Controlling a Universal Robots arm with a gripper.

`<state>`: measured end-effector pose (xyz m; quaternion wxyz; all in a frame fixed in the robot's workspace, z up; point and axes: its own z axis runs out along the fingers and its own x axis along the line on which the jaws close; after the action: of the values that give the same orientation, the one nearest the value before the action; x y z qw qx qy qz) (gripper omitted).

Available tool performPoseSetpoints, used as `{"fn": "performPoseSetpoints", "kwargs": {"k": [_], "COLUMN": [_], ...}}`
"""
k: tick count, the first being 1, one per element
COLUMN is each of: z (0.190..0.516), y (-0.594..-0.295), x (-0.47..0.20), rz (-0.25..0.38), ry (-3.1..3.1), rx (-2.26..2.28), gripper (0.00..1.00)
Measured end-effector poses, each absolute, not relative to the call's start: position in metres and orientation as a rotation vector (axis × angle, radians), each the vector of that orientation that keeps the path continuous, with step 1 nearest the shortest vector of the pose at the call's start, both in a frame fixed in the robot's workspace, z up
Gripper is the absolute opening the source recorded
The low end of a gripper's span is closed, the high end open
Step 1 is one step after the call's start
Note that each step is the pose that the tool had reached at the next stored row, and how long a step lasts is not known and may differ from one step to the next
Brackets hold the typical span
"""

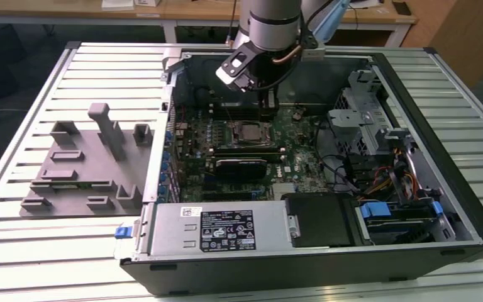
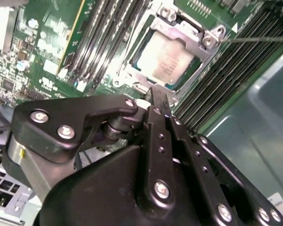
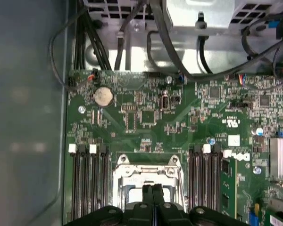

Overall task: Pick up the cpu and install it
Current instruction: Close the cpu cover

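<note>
the cpu (image 2: 167, 59) is lying flat inside the metal frame of the socket (image 2: 208, 38) on the green motherboard (image 3: 146, 117). the motherboard is sitting in the open computer case (image 1: 409, 88), and the case is resting on the bench (image 1: 23, 251). the tool (image 2: 162, 106) is hanging just over one edge of the socket. its two black fingers (image 2: 156, 100) are pressed together and are holding nothing. the tips are pointing at the frame from very near, but i cannot tell if they are touching it. the cpu is looking thin, stiff and light, with a smooth shiny lid that is likely slippery. its underside is probably easy to hurt, so it is asking for a gentle grip on two opposite edges, kept level, not a squeeze on the flat top. the grey tray (image 1: 82, 163) is sitting on the bench beside the case, well apart from the tool.
</note>
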<state>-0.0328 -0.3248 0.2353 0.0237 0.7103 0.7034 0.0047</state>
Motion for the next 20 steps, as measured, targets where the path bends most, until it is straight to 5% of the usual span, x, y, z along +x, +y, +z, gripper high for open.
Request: {"fn": "performPoseSetpoints", "kwargs": {"k": [20], "z": [0.222], "y": [-0.325], "x": [-0.053], "rz": [0.007], "ry": [2.179], "rx": [2.2], "gripper": [0.11]}}
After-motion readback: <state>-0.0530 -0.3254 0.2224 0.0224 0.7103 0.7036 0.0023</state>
